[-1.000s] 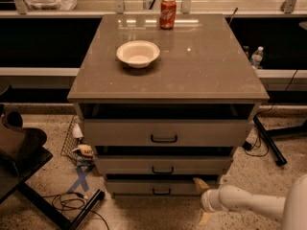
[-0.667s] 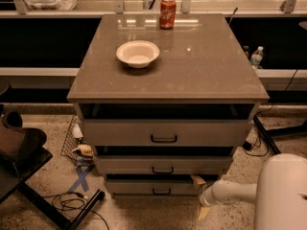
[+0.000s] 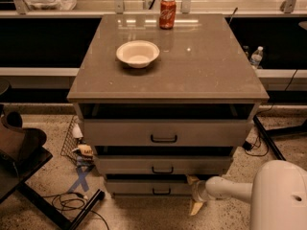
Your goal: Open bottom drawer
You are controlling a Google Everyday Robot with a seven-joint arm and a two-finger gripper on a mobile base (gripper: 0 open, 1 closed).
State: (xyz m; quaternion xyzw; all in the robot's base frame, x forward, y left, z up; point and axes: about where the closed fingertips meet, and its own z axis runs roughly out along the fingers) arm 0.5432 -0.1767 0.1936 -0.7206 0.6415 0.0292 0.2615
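Note:
The bottom drawer (image 3: 139, 186) is the lowest and shallowest grey front of the cabinet, with a small black bar handle (image 3: 161, 191) at its centre. Its front stands about level with the middle drawer (image 3: 163, 166) above it. My gripper (image 3: 194, 194) is low at the bottom drawer's right end, right of the handle. It points left, on a white arm (image 3: 228, 189) coming from the lower right. Its two tan fingers (image 3: 192, 179) stand apart, one above and one below, holding nothing. The tall top drawer (image 3: 163, 132) is above both.
A white bowl (image 3: 137, 53) and a red soda can (image 3: 167, 13) stand on the cabinet top (image 3: 192, 61). Cables (image 3: 72, 202), blue tape and a black chair (image 3: 21, 152) are on the floor at left. A black stand leg (image 3: 268, 138) and a water bottle (image 3: 256, 57) are at right.
My gripper has shifted left, closer to the bottom drawer's handle, and more of my white arm housing fills the lower right corner. The drawers have not moved.

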